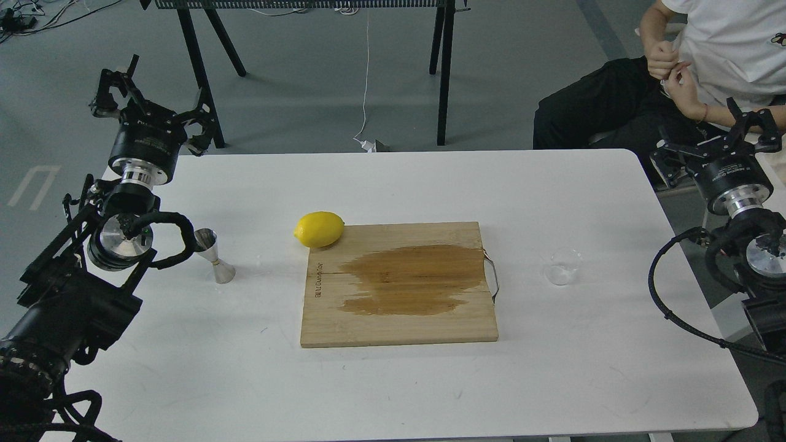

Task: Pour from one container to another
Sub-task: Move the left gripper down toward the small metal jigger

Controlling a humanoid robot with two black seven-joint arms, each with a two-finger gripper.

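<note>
A small clear cup (562, 266) stands on the white table (393, 380) to the right of the wooden board. A shiny steel hourglass jigger (215, 256) stands upright at the left side of the table. My left gripper (153, 104) hangs open above the table's far left corner, well behind the jigger, with nothing between its fingers. At the far right edge my right gripper (715, 138) is also open and empty, up and to the right of the cup.
A wooden cutting board (399, 285) with a dark wet stain and a metal handle lies mid-table. A yellow lemon (319, 229) rests at its far left corner. A seated person (675, 73) is beyond the table's far right corner; black stand legs rise behind.
</note>
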